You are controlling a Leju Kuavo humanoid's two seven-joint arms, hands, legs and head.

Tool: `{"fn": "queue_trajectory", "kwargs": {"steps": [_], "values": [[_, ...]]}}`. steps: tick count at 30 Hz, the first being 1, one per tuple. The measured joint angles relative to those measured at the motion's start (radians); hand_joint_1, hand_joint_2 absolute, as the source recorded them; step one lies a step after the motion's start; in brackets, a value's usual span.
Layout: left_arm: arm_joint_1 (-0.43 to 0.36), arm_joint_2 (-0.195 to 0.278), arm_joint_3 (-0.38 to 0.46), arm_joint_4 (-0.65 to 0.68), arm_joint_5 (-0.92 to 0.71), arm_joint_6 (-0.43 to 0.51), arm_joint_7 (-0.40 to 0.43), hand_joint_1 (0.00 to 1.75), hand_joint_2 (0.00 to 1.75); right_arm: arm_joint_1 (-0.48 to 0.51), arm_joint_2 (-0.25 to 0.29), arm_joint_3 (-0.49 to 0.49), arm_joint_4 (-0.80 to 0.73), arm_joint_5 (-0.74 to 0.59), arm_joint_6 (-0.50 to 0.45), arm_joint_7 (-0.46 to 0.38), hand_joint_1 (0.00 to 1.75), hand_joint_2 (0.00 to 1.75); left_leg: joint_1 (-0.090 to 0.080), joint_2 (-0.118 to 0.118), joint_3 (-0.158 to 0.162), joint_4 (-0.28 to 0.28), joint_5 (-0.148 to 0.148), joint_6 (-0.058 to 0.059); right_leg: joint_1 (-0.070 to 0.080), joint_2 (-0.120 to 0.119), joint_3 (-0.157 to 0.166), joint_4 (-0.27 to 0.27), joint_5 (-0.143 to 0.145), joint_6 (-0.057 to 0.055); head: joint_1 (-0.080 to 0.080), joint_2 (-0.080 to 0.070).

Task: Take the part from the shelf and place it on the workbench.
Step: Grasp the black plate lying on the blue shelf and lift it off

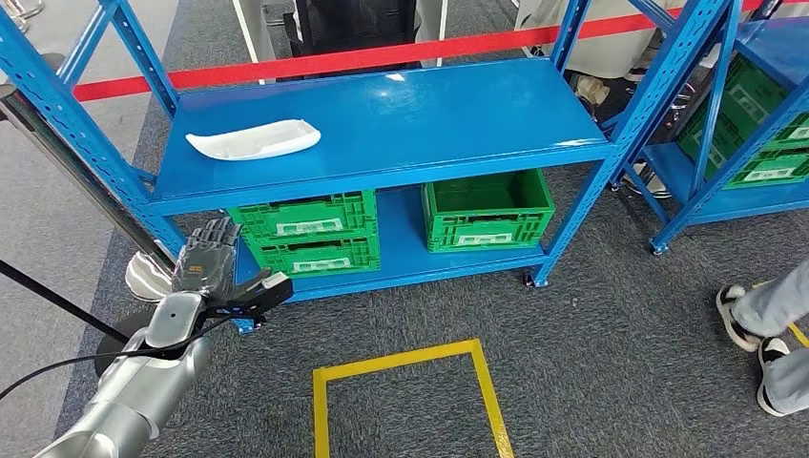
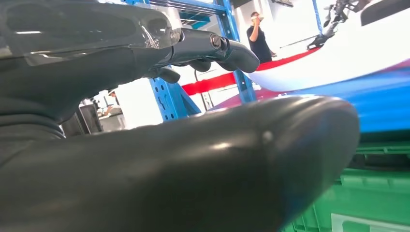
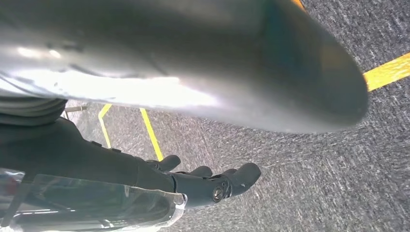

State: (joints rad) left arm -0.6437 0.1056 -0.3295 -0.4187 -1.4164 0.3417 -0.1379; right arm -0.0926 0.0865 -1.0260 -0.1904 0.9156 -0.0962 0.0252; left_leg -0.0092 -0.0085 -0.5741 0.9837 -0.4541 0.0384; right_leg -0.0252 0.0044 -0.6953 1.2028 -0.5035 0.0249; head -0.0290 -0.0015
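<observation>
A long white moulded part [image 1: 254, 141] lies on the blue shelf top [image 1: 429, 114], toward its left end. My left hand [image 1: 208, 256] is raised in front of the shelf's lower left corner, below and to the left of the part, fingers apart and holding nothing. In the left wrist view the thick thumb [image 2: 203, 159] and dark fingers [image 2: 217, 48] frame the white part [image 2: 338, 58] on the blue shelf ahead. My right hand [image 3: 193, 181] hangs over the grey carpet with fingers loosely extended, holding nothing.
Three green crates [image 1: 487, 210] sit on the lower shelf. A yellow taped square [image 1: 410, 401] marks the carpet in front. Red barrier tape [image 1: 382, 57] runs behind the shelf. A second blue rack [image 1: 744, 124] stands at right, and a person's feet [image 1: 754, 324] are near it.
</observation>
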Motion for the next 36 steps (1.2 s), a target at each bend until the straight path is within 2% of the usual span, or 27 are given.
{"fn": "queue_trajectory", "kwargs": {"steps": [1, 2, 3, 6, 8, 9, 11, 12, 13, 14, 16, 17, 18, 19, 21, 22, 25, 26, 30, 34, 36], "values": [[0.001, 0.0, -0.002, -0.003, 0.007, 0.002, 0.0, 0.0, 0.0, 0.002, -0.001, -0.002, 0.0, -0.001, -0.001, 0.0, 0.0, 0.0, -0.002, -0.002, 0.004, 0.004, -0.007, -0.004, 0.001, 0.0, 0.031, -0.073, 0.036, -0.003, 0.0, 0.0], [0.002, 0.001, -0.004, -0.006, 0.015, 0.005, 0.0, 0.0, 0.0, 0.002, -0.001, -0.004, 0.0, -0.001, -0.001, 0.0, 0.0, 0.0, -0.004, -0.004, 0.006, 0.009, -0.014, -0.008, 0.002, 0.001, 0.056, -0.131, 0.059, -0.006, -0.001, 0.0], [0.002, 0.002, -0.005, -0.01, 0.023, 0.01, 0.0, 0.0, 0.0, 0.003, -0.001, -0.006, 0.0, -0.002, -0.002, 0.0, 0.0, 0.0, -0.006, -0.005, 0.006, 0.013, -0.02, -0.012, 0.003, 0.001, 0.071, -0.164, 0.069, -0.009, -0.001, 0.0], [0.009, 0.008, -0.006, -0.027, 0.055, 0.034, 0.006, 0.0, 0.0, 0.004, -0.001, -0.011, 0.0, -0.002, -0.002, -0.004, 0.0, 0.0, -0.005, -0.007, 0.004, 0.016, -0.028, -0.022, 0.004, 0.002, 0.079, -0.177, 0.065, -0.018, -0.001, 0.0], [0.014, 0.019, -0.006, -0.048, 0.075, 0.057, 0.017, 0.0, 0.0, 0.004, -0.001, -0.013, 0.0, -0.002, -0.001, -0.007, 0.0, 0.0, -0.002, -0.005, -0.009, 0.045, -0.05, -0.034, -0.002, 0.002, 0.085, -0.181, 0.064, -0.027, -0.005, 0.0], [0.017, 0.026, -0.005, -0.06, 0.083, 0.066, 0.023, 0.0, 0.0, 0.004, -0.001, -0.015, 0.0, -0.003, -0.001, -0.008, 0.0, 0.0, 0.0, -0.003, -0.03, 0.087, -0.074, -0.04, -0.005, 0.002, 0.087, -0.182, 0.063, -0.03, -0.008, 0.0], [0.027, 0.039, -0.003, -0.084, 0.092, 0.081, 0.031, 0.0, 0.0, 0.005, -0.002, -0.02, 0.0, -0.009, -0.002, -0.006, 0.0, 0.0, 0.008, -0.001, -0.099, 0.215, -0.128, -0.051, -0.006, 0.002, 0.088, -0.182, 0.06, -0.033, -0.014, 0.0], [0.036, 0.044, -0.002, -0.096, 0.095, 0.086, 0.034, 0.0, 0.0, 0.005, -0.002, -0.023, 0.0, -0.013, -0.004, -0.005, 0.0, 0.0, 0.012, -0.001, -0.13, 0.268, -0.14, -0.054, -0.007, 0.002, 0.088, -0.182, 0.059, -0.033, -0.014, 0.0], [0.043, 0.05, -0.002, -0.11, 0.094, 0.091, 0.039, 0.0, 0.0, 0.005, -0.002, -0.027, 0.0, -0.016, -0.006, -0.003, 0.0, 0.0, 0.015, 0.0, -0.147, 0.288, -0.135, -0.056, -0.008, 0.002, 0.089, -0.181, 0.058, -0.033, -0.014, 0.0], [0.048, 0.056, -0.002, -0.122, 0.092, 0.096, 0.046, 0.0, 0.0, 0.005, -0.001, -0.03, 0.0, -0.019, -0.008, -0.002, 0.0, 0.0, 0.018, 0.001, -0.143, 0.268, -0.11, -0.056, -0.009, 0.002, 0.091, -0.181, 0.057, -0.031, -0.014, 0.0], [0.046, 0.07, 0.001, -0.147, 0.081, 0.1, 0.06, 0.0, 0.0, 0.005, -0.001, -0.036, 0.0, -0.021, -0.013, 0.0, 0.0, 0.0, 0.02, 0.004, -0.085, 0.138, -0.038, -0.055, -0.01, 0.002, 0.097, -0.182, 0.053, -0.026, -0.014, 0.0], [0.042, 0.076, 0.003, -0.157, 0.077, 0.101, 0.066, 0.0, 0.0, 0.005, 0.0, -0.038, 0.0, -0.021, -0.014, 0.001, 0.0, 0.0, 0.019, 0.005, -0.053, 0.075, -0.015, -0.054, -0.009, 0.003, 0.099, -0.181, 0.051, -0.022, -0.014, 0.0], [0.038, 0.081, 0.005, -0.166, 0.074, 0.101, 0.069, 0.0, 0.0, 0.005, 0.0, -0.039, 0.0, -0.022, -0.015, 0.001, 0.0, 0.0, 0.017, 0.005, -0.03, 0.034, -0.004, -0.052, -0.008, 0.003, 0.1, -0.182, 0.05, -0.017, -0.014, 0.0], [0.034, 0.086, 0.008, -0.174, 0.071, 0.101, 0.071, 0.0, 0.0, 0.005, 0.0, -0.041, 0.0, -0.022, -0.016, 0.001, 0.0, 0.0, 0.014, 0.005, -0.02, 0.017, -0.005, -0.049, -0.008, 0.003, 0.101, -0.182, 0.049, -0.011, -0.013, 0.0], [0.032, 0.093, 0.012, -0.185, 0.065, 0.101, 0.075, 0.0, 0.0, 0.005, 0.001, -0.043, 0.0, -0.022, -0.016, 0.001, 0.0, 0.0, 0.011, 0.002, -0.015, 0.014, -0.006, -0.04, -0.009, 0.003, 0.104, -0.187, 0.049, 0.003, -0.013, 0.0], [0.031, 0.096, 0.014, -0.191, 0.062, 0.1, 0.076, 0.0, 0.0, 0.006, 0.002, -0.045, 0.0, -0.023, -0.017, 0.001, 0.0, 0.0, 0.011, 0.001, -0.012, 0.011, -0.004, -0.037, -0.009, 0.002, 0.108, -0.192, 0.05, -0.002, -0.012, 0.0], [0.024, 0.106, 0.022, -0.203, 0.064, 0.093, 0.077, 0.0, 0.0, 0.005, 0.001, -0.047, 0.0, -0.025, -0.016, -0.004, 0.0, 0.0, 0.013, 0.0, -0.007, 0.004, 0.0, -0.035, -0.007, -0.001, 0.118, -0.203, 0.053, -0.029, -0.007, 0.0], [0.022, 0.111, 0.026, -0.203, 0.069, 0.089, 0.075, 0.0, 0.0, 0.005, 0.0, -0.047, 0.0, -0.026, -0.016, -0.006, 0.0, 0.0, 0.012, 0.0, -0.007, 0.004, 0.0, -0.034, -0.006, -0.002, 0.119, -0.206, 0.054, -0.029, -0.007, 0.0], [0.015, 0.131, 0.042, -0.204, 0.081, 0.084, 0.067, 0.0, 0.0, 0.006, -0.001, -0.051, 0.0, -0.025, -0.016, -0.007, 0.0, 0.0, 0.009, 0.0, -0.008, 0.005, -0.001, -0.029, -0.008, -0.002, 0.123, -0.216, 0.06, -0.017, -0.007, 0.0], [0.013, 0.14, 0.049, -0.204, 0.082, 0.085, 0.065, 0.0, 0.0, 0.006, 0.0, -0.052, 0.0, -0.025, -0.016, -0.007, 0.0, 0.0, 0.008, 0.0, -0.008, 0.006, -0.002, -0.028, -0.011, -0.002, 0.124, -0.22, 0.061, 0.008, -0.007, 0.0], [0.013, 0.141, 0.049, -0.204, 0.082, 0.085, 0.065, 0.0, 0.0, 0.006, 0.0, -0.052, 0.0, -0.025, -0.016, -0.007, 0.0, 0.0, 0.007, 0.0, -0.009, 0.006, -0.002, -0.028, -0.011, -0.002, 0.124, -0.22, 0.061, 0.01, -0.007, 0.0]]}}
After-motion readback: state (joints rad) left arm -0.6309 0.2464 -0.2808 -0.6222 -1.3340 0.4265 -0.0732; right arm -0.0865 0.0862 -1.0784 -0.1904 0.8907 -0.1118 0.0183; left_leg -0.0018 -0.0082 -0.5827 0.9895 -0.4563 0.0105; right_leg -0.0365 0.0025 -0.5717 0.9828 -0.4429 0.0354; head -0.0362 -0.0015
